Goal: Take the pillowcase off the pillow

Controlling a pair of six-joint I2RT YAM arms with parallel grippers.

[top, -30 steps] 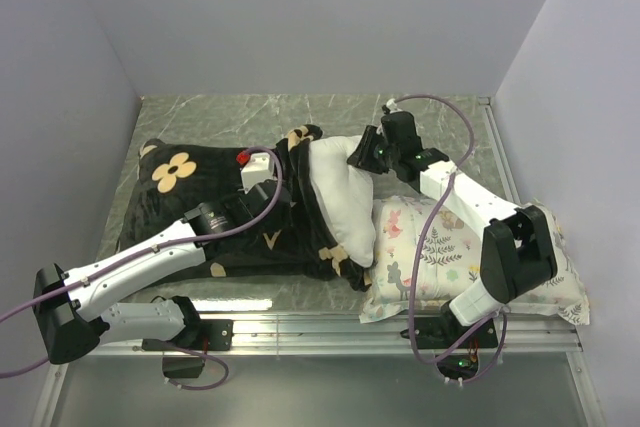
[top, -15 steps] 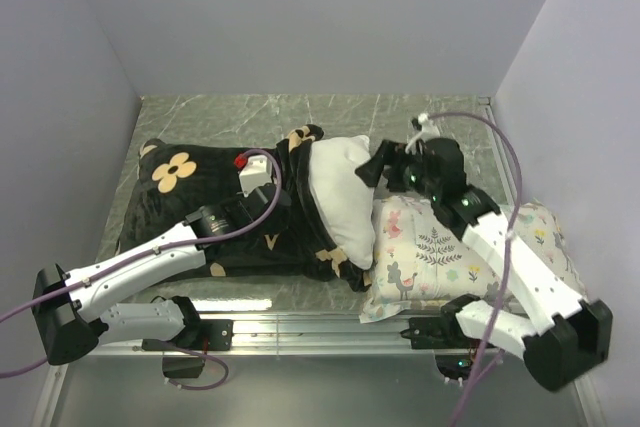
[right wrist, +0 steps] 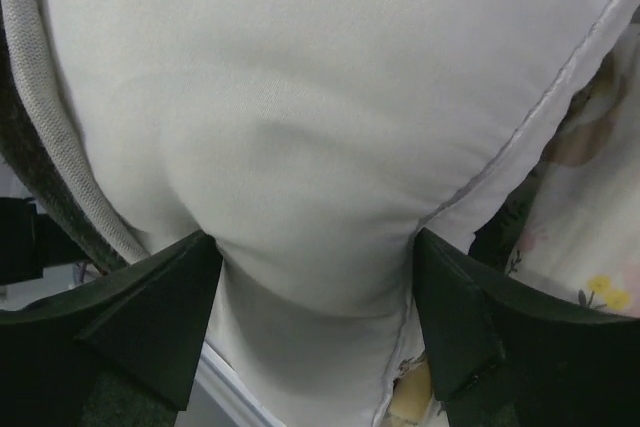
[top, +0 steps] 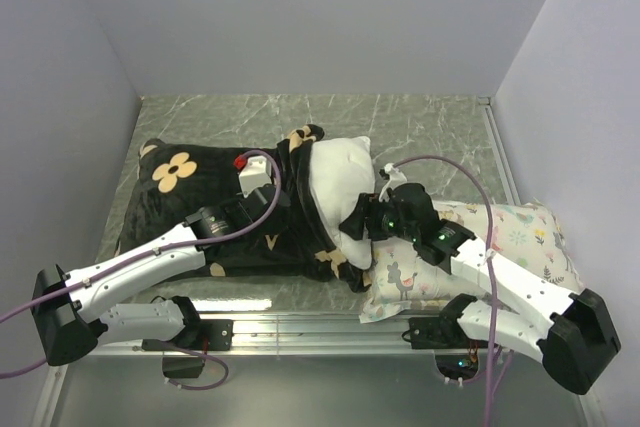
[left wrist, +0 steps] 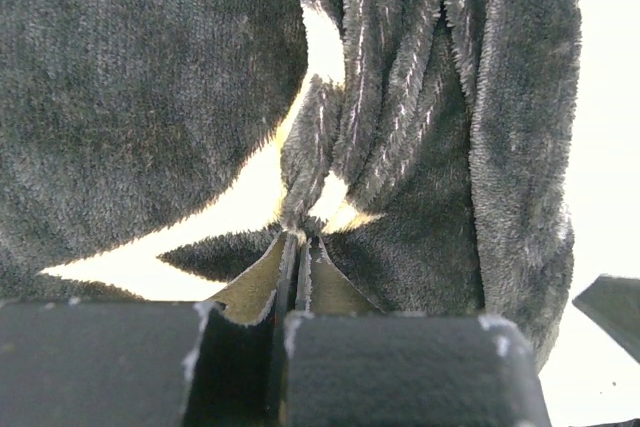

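L gripper (left wrist: 300,247) pinches a pillowcase (left wrist: 130,97) fold, frame centre; R gripper (right wrist: 315,247), jaws wide astride pillow (right wrist: 300,77) at lower frame, should bite deep b4 pulling.

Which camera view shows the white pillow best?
Top external: the pillow sticks partly out of the pillowcase. Right wrist gives only a close patch between its fingers; left wrist, almost only black fabric.

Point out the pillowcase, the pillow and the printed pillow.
pillowcase (top: 174,170): top external view, on its tan flower motif.
pillow (top: 335,179): top external view, on the exposed white end.
printed pillow (top: 520,230): top external view, on its right part beside the wall.
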